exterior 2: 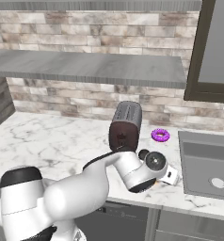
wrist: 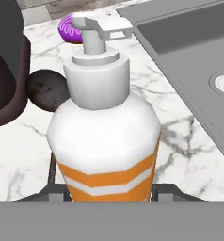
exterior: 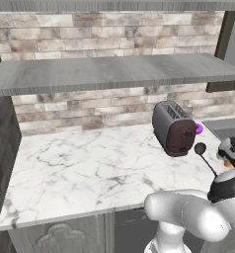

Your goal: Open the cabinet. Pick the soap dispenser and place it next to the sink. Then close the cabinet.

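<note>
From the left base view you saw the toaster (exterior: 174, 128) on the marble countertop (exterior: 80, 163) under the cabinet (exterior: 109, 73) shelf. From the right base view, the gripper (exterior 2: 166, 178) hung low between toaster and sink (exterior 2: 205, 164). In the hand view, its fingers (wrist: 55, 190) pinched the soap dispenser (wrist: 104, 136) above the countertop, beside the sink.
</note>
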Tool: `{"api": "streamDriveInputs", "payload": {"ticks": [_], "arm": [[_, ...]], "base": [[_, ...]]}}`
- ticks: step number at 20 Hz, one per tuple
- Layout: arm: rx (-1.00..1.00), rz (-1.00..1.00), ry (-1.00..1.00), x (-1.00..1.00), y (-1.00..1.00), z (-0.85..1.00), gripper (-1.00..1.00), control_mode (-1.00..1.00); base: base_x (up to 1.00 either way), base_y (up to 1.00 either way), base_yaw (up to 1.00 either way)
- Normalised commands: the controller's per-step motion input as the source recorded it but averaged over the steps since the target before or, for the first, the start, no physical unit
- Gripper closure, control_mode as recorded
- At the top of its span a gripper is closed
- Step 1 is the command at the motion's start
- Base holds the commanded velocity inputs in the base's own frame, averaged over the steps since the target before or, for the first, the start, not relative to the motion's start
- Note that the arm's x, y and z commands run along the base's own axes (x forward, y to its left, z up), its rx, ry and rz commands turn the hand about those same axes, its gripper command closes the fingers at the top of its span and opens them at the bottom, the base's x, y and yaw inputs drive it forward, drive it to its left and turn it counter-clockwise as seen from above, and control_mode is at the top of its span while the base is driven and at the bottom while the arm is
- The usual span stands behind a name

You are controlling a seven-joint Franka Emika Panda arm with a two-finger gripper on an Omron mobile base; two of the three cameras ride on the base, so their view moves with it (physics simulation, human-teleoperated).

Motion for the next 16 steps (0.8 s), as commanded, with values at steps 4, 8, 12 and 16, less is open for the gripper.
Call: {"api": "streamDriveInputs", "payload": {"ticks": [4, 8, 12, 16], "arm": [[-0.04, 0.0, 0.0, 0.0, 0.0, -0.17, 1.0, -1.0], [-0.07, 0.0, 0.0, 0.14, -0.04, -0.01, 1.0, -1.0], [-0.05, 0.0, 0.0, 0.21, -0.05, -0.02, 1.0, -1.0], [-0.05, 0.0, 0.0, 0.2, -0.08, -0.04, 1.0, -1.0]], "base": [[0.0, 0.0, 0.0], [0.0, 0.0, 0.0], [0.0, 0.0, 0.0], [0.0, 0.0, 0.0]]}}
